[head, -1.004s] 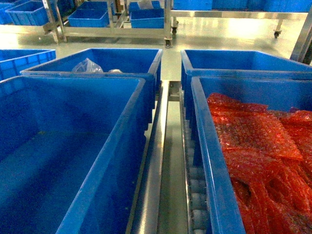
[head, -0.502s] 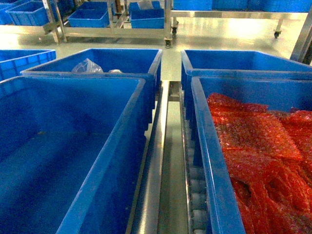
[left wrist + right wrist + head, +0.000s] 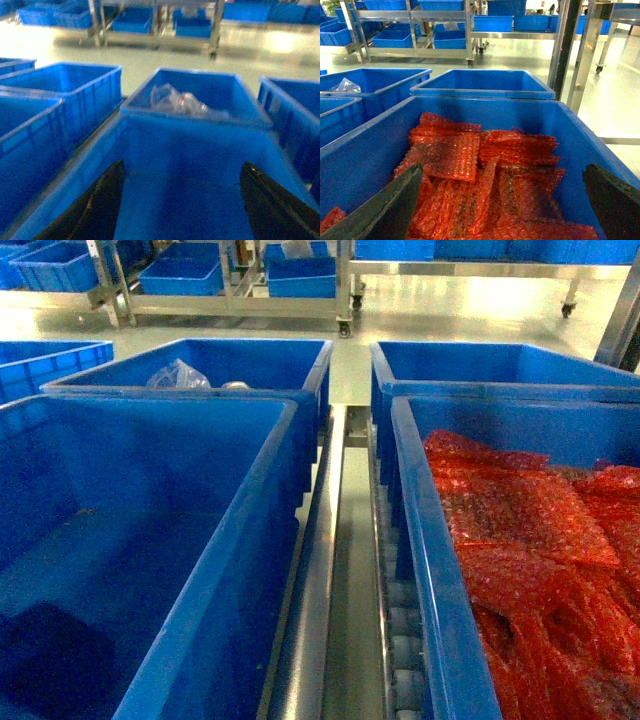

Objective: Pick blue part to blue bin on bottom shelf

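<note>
The blue part is out of view in every frame. The blue bin [image 3: 150, 540] is the large empty crate at the near left, resting on the bottom shelf [image 3: 325, 570], a steel rail with white rollers [image 3: 404, 652]. My left gripper [image 3: 182, 165] hangs over the blue bin [image 3: 190, 150], its black fingers [image 3: 102, 200] nearly together with nothing between them. My right gripper [image 3: 502, 167] is open above the crate of red packets [image 3: 470, 165], holding nothing. Neither gripper shows clearly in the head view. A dark patch [image 3: 45, 665] lies in the bin's near left corner.
Behind the blue bin stands a crate with a clear plastic bag [image 3: 178, 375]. The crate of red packets [image 3: 530, 540] is at the near right, with an empty crate [image 3: 500, 365] behind it. Steel racks with more crates [image 3: 240, 280] stand across the floor.
A dark patch has appeared in the near left corner of the blue bin's floor in the head view. The crates have not moved.
</note>
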